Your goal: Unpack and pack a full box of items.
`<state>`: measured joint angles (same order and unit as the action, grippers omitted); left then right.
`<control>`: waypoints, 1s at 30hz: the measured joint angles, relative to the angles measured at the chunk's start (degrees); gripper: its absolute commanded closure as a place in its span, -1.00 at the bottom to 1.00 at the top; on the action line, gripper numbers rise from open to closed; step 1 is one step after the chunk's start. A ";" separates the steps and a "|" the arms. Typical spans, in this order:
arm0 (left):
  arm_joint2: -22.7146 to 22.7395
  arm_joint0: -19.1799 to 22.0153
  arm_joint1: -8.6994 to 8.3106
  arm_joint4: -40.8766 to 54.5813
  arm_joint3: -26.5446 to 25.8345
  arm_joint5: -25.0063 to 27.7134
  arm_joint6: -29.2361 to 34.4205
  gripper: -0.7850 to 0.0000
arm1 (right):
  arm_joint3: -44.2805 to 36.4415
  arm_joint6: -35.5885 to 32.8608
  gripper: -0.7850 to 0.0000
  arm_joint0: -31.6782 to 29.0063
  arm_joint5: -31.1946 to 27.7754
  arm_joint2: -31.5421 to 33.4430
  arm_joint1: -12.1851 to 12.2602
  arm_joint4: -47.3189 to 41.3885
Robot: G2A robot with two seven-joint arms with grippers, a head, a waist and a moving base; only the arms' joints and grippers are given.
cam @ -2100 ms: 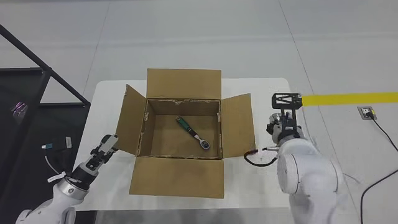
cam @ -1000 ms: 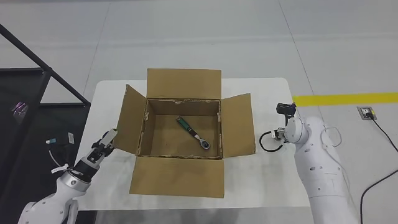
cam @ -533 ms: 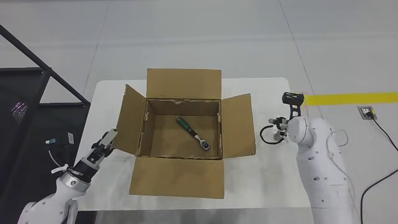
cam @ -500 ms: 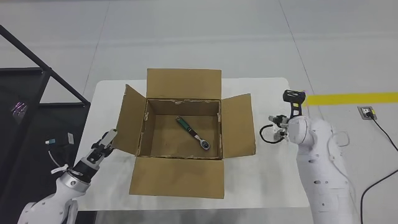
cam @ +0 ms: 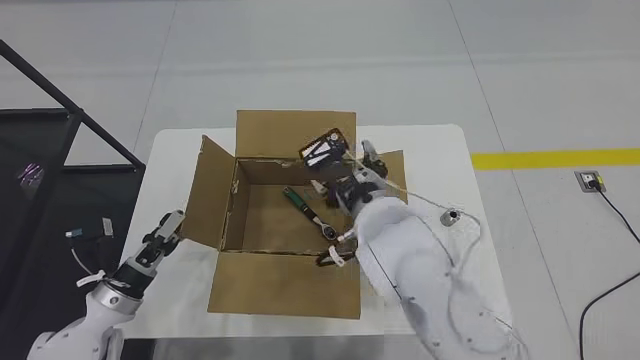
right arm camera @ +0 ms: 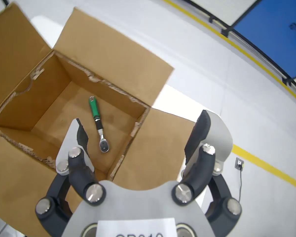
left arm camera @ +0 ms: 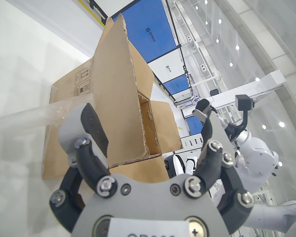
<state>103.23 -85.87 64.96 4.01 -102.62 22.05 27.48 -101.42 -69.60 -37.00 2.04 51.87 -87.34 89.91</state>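
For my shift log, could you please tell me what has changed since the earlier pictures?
The right gripper swung from right of the box to over it, fingers open, empty. The left gripper stayed at the left flap; the wrench lies unmoved in the box.

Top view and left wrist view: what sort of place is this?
Probably a large industrial hall or robot test area: yellow floor lines are marked out, a high curved ceiling carries rows of lights, and blue wall panels stand behind the cardboard box.
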 measured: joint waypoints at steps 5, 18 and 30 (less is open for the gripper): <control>1.82 -2.27 0.00 1.15 -1.27 0.98 -1.51 -1.00 | 23.70 -2.44 -1.00 14.24 -2.61 -7.33 -4.60 -13.75; 4.85 -5.38 -0.07 2.76 -2.35 1.65 -2.66 -1.00 | 69.91 10.28 -0.64 27.34 -11.11 -15.22 -14.74 -34.93; 4.24 -6.16 -0.03 1.72 -2.65 1.79 -2.88 -1.00 | 84.12 20.68 0.03 28.04 -10.68 -18.74 -20.75 -34.92</control>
<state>107.47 -92.04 64.92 5.74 -105.27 23.84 24.60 -17.30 -48.92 -8.96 -8.64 33.13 -108.09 54.98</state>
